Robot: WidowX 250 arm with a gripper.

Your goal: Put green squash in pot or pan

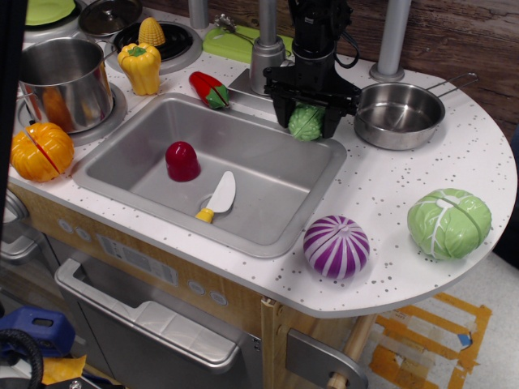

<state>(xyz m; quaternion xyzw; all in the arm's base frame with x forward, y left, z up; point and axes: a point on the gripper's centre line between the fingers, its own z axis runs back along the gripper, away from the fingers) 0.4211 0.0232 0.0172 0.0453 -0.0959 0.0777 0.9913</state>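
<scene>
The green squash (306, 124) is a small bumpy mid-green toy on the white counter at the sink's back right corner. My black gripper (306, 116) is lowered over it, one finger on each side, and the jaws look open around it. I cannot tell whether the fingers touch it. The shallow steel frying pan (400, 115) with its thin wire handle sits empty just right of the gripper.
The sink (122, 174) holds a red toy (182, 160) and a toy knife (217, 197). The faucet (266, 49) stands just left of the gripper. Also on the counter: a tall stockpot (65, 81), pale cabbage (449, 223), purple onion (336, 245), red pepper (209, 88) and yellow pepper (140, 67).
</scene>
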